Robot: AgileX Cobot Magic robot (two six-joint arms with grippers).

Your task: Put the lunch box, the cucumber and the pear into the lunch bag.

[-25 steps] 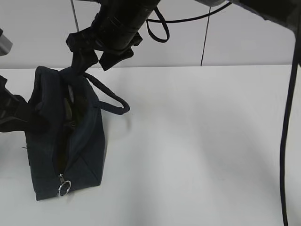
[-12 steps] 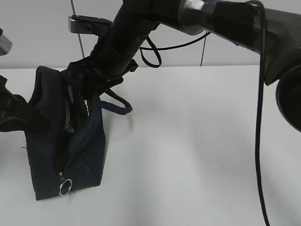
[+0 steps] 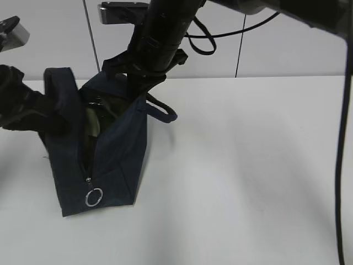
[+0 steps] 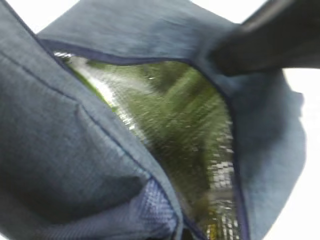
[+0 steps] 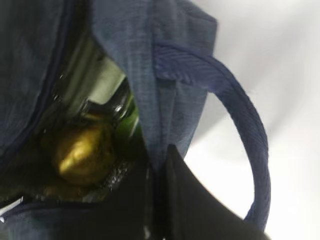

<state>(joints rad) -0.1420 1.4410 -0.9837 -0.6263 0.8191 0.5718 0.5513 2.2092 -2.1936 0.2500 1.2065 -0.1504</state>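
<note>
**Q:** Inside the lunch bag (image 3: 110, 160), what's visible from your end?

**Me:** My right wrist cam shows the pear (image 5: 82, 155) down on the foil lining, with something glossy green, likely the cucumber (image 5: 127, 120), just beside it. A pale green bit above could be the lunch box; can't tell.

**Q:** And your grippers?

**Me:** My right gripper (image 3: 138, 77) is pinched on the bag's right edge by the loop handle (image 5: 240, 120). My left gripper (image 3: 49, 113) is at the left wall, closed. The bag sits on the white table (image 3: 248, 165), mouth spread wide, ring pull (image 3: 94, 197) low in front.
</note>
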